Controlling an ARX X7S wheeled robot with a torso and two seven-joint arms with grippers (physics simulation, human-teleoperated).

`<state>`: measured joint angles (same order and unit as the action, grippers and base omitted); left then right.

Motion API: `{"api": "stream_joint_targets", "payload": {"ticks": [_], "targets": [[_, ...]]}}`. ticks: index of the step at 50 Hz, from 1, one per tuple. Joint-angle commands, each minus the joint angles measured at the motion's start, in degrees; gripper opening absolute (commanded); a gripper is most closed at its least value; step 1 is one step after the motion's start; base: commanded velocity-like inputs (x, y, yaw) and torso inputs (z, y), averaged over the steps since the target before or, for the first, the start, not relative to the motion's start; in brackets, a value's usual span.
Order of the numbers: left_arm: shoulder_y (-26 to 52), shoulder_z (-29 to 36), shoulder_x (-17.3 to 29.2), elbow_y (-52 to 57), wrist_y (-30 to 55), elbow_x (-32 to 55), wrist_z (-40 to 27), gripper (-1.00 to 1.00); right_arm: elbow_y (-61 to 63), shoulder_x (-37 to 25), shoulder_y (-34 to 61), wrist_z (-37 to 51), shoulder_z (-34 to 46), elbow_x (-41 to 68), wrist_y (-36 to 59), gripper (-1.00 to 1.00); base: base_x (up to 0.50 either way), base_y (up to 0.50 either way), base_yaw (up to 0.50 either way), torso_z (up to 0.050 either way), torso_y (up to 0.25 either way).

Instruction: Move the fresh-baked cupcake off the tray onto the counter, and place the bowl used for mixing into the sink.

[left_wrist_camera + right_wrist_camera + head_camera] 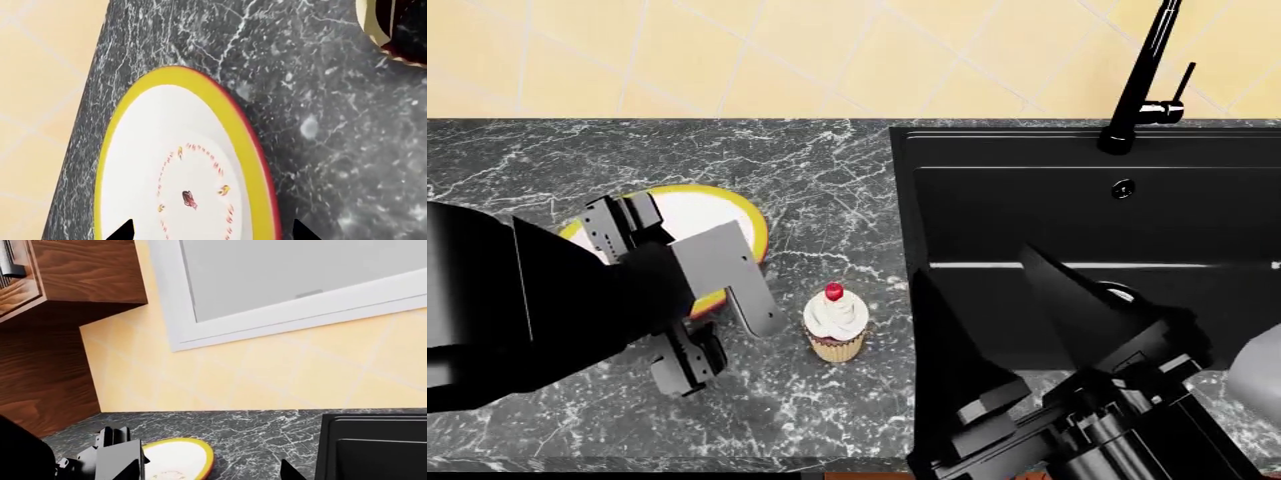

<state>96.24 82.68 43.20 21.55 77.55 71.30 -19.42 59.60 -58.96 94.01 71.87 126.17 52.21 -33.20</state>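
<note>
Dark marble with white veins made up the counter, and the cupcake was already sitting on it, upright, cherry on top, out in the open between the bowl and the sink. No tray showed in any of the three views, so I couldn't say where that was.

The bowl was on the counter too, off toward the left, well apart from the sink. From the head view only part of its yellow rim and white inside showed, because the left arm hung right over it. The left wrist view gave a much better look at the bowl: white inside, a little ring of reddish dots, yellow rim with an orange-red edge, lying flat close to the counter's back edge by the tiled wall. A bit of the cupcake's wrapper peeked into the corner of that view.

The left gripper was hovering above the bowl with its two fingertips spread wide, one over the white inside and the other out past the rim, not holding anything.

The right gripper was over by the sink's near edge, its dark fingers spread apart with nothing between them. Its wrist view mostly looked at the wall and a window frame, with the bowl low down and the sink's corner showing beside it.

The faucet stood at the back of the sink.
</note>
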Motion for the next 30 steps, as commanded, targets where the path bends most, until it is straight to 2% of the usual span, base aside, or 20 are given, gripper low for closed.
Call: {"api": "stream_joint_targets", "payload": {"ticks": [1, 26, 27, 30], "targets": [[0.1, 1.3, 0.3, -1.5, -1.7, -2.5, 2.1, 1.0, 0.2, 1.2, 2.8, 2.0, 4.4, -2.3, -1.9, 1.0, 0.0, 0.0, 0.0, 0.0, 0.0], [-1.3, 3.6, -0.6, -5.1, -6.1, -7.3, 5.2, 1.0, -0.2, 3.6, 6.5, 5.1, 10.3, -5.3, -4.8, 1.0, 0.0, 0.0, 0.0, 0.0, 0.0], [-1.2, 3.5, -0.6, -5.0, -6.3, -7.4, 5.3, -1.0, -0.2, 3.7, 6.6, 5.2, 10.4, -5.3, -4.8, 1.0, 0.0, 0.0, 0.0, 0.0, 0.0], [-1.5, 2.2, -0.3, -5.1, -6.6, -6.6, 3.4, -1.0, -0.4, 3.8, 6.7, 5.3, 10.6, -5.3, -5.0, 1.0, 0.0, 0.0, 0.0, 0.0, 0.0]]}}
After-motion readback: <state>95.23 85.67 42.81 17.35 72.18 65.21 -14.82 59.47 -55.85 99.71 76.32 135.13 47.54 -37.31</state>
